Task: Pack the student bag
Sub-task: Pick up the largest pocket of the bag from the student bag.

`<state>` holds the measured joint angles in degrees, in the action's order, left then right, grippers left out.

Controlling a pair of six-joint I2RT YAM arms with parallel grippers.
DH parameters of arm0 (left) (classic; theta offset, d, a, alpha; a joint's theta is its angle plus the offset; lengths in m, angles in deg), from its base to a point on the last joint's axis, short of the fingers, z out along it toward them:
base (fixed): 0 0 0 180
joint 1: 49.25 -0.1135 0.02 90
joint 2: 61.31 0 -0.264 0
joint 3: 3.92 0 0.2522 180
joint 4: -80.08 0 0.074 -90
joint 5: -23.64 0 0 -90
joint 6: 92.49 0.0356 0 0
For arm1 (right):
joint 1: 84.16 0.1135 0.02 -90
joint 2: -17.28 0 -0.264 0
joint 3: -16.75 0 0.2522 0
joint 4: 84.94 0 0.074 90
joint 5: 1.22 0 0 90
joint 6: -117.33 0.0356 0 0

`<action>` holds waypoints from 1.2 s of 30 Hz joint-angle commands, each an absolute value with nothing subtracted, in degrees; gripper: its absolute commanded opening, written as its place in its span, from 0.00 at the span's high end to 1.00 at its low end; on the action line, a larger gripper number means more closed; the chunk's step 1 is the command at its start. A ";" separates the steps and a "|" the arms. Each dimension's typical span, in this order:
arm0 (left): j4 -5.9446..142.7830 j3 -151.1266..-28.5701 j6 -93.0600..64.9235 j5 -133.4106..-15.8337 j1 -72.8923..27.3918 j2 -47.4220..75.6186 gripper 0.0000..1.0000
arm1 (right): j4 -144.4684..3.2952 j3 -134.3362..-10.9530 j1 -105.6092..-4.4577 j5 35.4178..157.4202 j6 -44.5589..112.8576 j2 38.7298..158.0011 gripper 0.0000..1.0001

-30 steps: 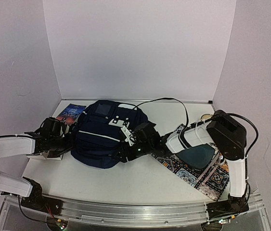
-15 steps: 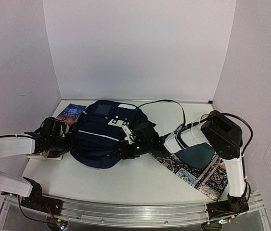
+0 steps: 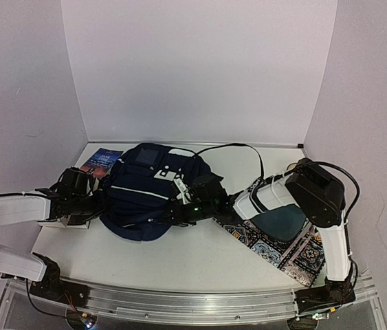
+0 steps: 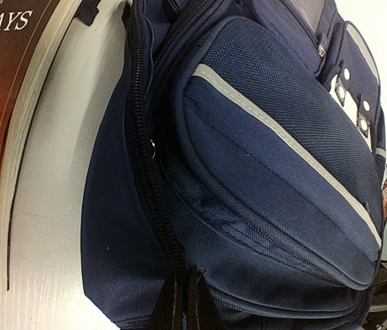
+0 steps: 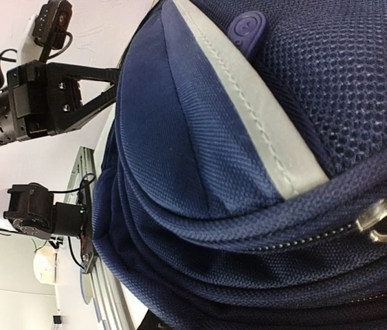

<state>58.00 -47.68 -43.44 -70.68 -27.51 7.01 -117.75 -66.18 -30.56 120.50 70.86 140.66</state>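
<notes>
So the student bag [image 3: 145,189] is lying flat on the table [image 3: 200,265], left of the middle and toward the back edge. My left pincer [image 3: 99,203] is squeezed fully closed on the bag's left side, right at the zipper seam. My right pincer [image 3: 179,212] is pressed into the bag's right side. Honestly I can't tell how far it's open or whether it's got hold of anything. That wrist cam is just a wall of navy fabric, with a metal zipper pull [image 5: 385,221] off at the edge.

Stuff around it: a book [image 3: 101,162] sits in the back-left corner, just beside the bag. A patterned mat [image 3: 286,251] lies toward the front-right corner with a dark teal thing [image 3: 284,221] on it. My right arm [image 3: 265,196] stretches across the mat's left end. A black cable [image 3: 245,148] loops above the table behind that arm.
</notes>
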 commanded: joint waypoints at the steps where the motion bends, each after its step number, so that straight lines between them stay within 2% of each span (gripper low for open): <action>1: 62.46 -48.79 -44.17 -73.76 -26.08 6.11 1.00 | -125.59 -67.43 -29.88 123.36 71.21 139.73 0.99; 7: 61.27 -48.72 -43.80 -70.72 -26.12 4.95 1.00 | -125.27 -63.43 -30.07 121.74 67.91 137.00 1.00; 15: 59.65 -48.79 -43.29 -69.67 -26.13 4.59 1.00 | -116.53 -59.12 -30.64 114.98 59.62 131.10 1.00; 26: 59.98 -48.78 -43.51 -72.38 -26.05 4.25 1.00 | -118.13 -64.11 -29.91 117.62 60.90 136.47 1.00; 31: 60.28 -48.59 -43.75 -72.89 -26.02 4.48 1.00 | -119.28 -65.37 -29.74 118.78 61.98 138.39 0.97; 36: 60.61 -48.62 -43.96 -72.97 -26.04 4.48 1.00 | -119.31 -65.65 -29.57 118.52 61.96 139.59 0.90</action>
<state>57.32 -47.68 -43.46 -70.85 -26.31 5.72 -117.38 -63.41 -30.13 117.66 61.99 138.20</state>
